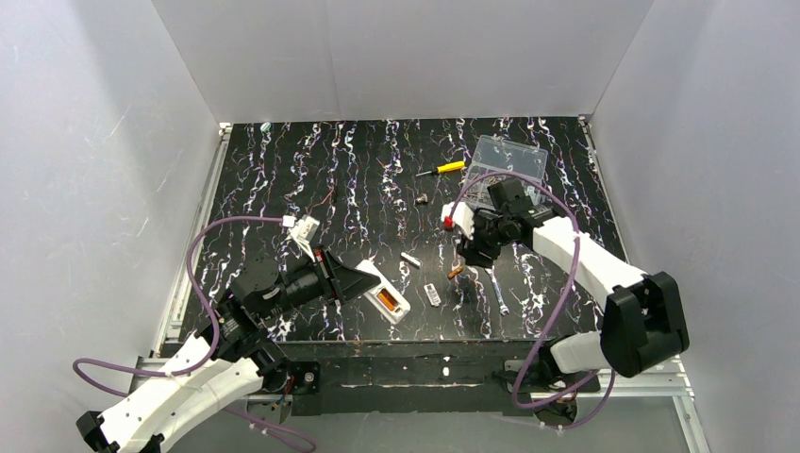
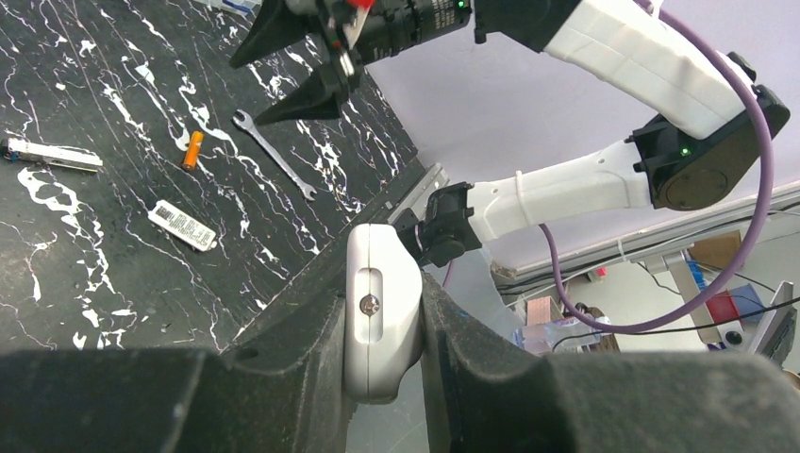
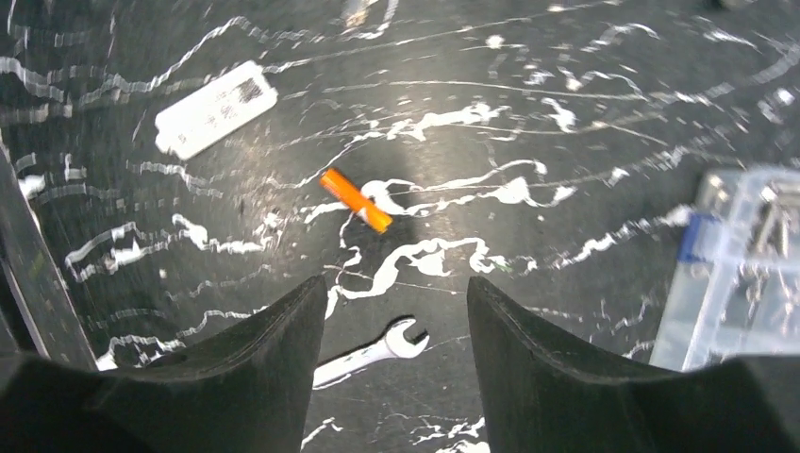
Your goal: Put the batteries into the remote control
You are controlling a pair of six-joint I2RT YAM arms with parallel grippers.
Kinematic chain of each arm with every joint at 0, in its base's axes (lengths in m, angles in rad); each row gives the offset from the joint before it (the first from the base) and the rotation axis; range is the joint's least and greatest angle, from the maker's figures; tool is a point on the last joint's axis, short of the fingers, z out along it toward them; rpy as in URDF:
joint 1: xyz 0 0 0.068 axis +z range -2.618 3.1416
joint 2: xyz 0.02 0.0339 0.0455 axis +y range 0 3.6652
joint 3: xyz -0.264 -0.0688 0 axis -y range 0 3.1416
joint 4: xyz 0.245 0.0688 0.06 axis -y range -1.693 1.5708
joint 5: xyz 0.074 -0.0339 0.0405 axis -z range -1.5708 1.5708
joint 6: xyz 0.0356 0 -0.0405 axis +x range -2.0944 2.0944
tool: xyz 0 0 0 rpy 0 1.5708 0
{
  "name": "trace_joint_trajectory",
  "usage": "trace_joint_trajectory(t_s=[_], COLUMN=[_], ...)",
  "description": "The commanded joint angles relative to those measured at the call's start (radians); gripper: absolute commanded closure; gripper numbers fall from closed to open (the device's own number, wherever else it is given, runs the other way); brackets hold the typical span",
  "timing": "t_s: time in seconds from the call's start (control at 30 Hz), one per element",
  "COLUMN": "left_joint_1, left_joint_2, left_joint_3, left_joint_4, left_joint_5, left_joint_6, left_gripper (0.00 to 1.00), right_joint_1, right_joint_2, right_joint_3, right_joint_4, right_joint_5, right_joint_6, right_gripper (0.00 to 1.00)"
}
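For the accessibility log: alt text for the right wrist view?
Open jaws hang over an orange battery lying on the black table. A wrench shows between the jaws; a white piece upper left, a clear box right.

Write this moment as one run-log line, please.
left gripper: shut on remote control | right gripper: open, near loose battery | loose battery: lying on table

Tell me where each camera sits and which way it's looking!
Top external: high behind the robot, looking down on the table; the left arm and right arm show.
Left wrist: low, facing across towards the right arm; the left gripper clamps the remote control.
Right wrist: looking down at the table through the open right gripper.
Shared: both wrist views show the orange battery and the wrench.
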Motion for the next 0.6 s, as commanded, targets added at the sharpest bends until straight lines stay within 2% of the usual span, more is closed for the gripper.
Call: trace_joint_trajectory(t_s=[0.0,0.17,0.27,0.57], left_joint_1=[-0.001,-0.001,0.0,0.0], left_joint_2=[-0.017,-0.028,-0.037,-0.063], left_joint_3=[0.002,-0.018,-0.02,-0.045], left_joint_4=[0.072,0.098,0.09,0.093], left_joint_5=[0.002,-0.014,-0.017,-0.043], left_joint_6=[-0.006,-0.013,-0.009,-0.001], left_gripper=[1.0,1.0,1.0,1.0], right_joint_1=[-0.003,-0.001,0.004,0.046], right_joint_2=[0.078,0.105,0.115,0.165], right_joint_3=[0.013,-0.035,-0.055,-0.054], right_joint_4=[-0.156,-0.054,0.006,0.045], right_joint_5=[-0.104,-0.206,-0.168,-0.099], right_joint_6=[-0.419,-0.487,-0.51,-0.608], right_gripper=[0.37,0.41,0.42,0.48])
